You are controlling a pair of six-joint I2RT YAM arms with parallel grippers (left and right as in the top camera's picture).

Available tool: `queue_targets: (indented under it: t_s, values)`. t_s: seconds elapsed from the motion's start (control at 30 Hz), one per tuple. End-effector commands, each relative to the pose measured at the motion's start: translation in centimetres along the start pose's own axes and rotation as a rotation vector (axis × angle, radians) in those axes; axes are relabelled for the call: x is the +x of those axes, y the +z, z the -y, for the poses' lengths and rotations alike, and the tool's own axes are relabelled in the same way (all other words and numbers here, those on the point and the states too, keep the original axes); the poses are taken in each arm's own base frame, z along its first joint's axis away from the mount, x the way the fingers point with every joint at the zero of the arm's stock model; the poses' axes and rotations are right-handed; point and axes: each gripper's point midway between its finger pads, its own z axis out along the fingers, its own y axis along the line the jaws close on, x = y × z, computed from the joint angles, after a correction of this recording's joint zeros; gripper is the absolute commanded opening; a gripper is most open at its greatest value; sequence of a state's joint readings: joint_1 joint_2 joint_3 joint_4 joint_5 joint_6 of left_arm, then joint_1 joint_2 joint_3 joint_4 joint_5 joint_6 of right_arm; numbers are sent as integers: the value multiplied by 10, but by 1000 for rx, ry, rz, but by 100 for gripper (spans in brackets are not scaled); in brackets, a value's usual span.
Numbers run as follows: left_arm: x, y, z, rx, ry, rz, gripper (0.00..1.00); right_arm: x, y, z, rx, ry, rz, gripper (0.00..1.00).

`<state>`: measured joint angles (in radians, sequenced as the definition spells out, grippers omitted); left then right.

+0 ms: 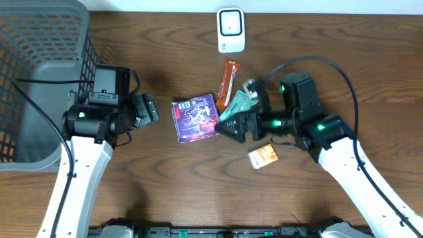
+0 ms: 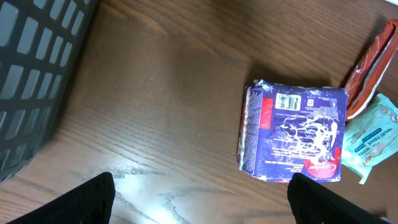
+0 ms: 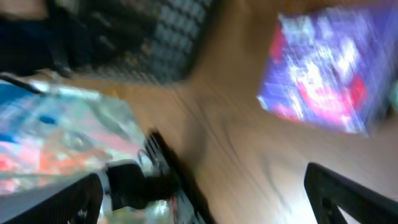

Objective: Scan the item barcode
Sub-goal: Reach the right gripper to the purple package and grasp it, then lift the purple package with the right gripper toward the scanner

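Purple packet (image 1: 195, 118) (barcode (image 2: 287, 101) up) on table (image 1: 165, 39)

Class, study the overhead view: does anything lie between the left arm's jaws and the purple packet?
Nothing visible: only bare table lies between the left gripper, jaws open, and the purple packet. The red bar and teal wipes pack lie beyond it.

Bare tabletop (image 1: 165, 168) lies open between my left pincer (image 1: 151, 109) and the purple pack (image 1: 195, 118). The basket (image 1: 39, 73) walls my left. My right pincer (image 1: 226, 127) is in free air, well above the wipes packet (image 1: 239, 102), the red bar (image 1: 229, 79) and the orange packet (image 1: 263, 156).
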<state>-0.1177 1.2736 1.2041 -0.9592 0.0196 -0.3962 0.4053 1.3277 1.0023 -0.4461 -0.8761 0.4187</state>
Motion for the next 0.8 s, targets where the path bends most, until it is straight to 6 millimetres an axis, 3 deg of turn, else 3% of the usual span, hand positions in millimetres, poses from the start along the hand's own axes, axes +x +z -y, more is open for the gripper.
queue_targets:
  t_s: [0.0,0.2,0.47,0.63,0.77]
  values:
    - [0,0,-4,-14,-6,6,89,-17,-1,-18,-55,-36,42,99]
    - [0,0,-4,-14,-6,6,89,-38,8,19,174,-59,156,99]
    - [0,0,-4,-14,-6,6,89,-40,54,68,230,-10,112,99]
    - [0,0,-4,-14,-6,6,89,-43,85,100,205,21,99,89]
    - [0,0,-4,-14,-6,6,89,-40,96,122,183,47,79,81]
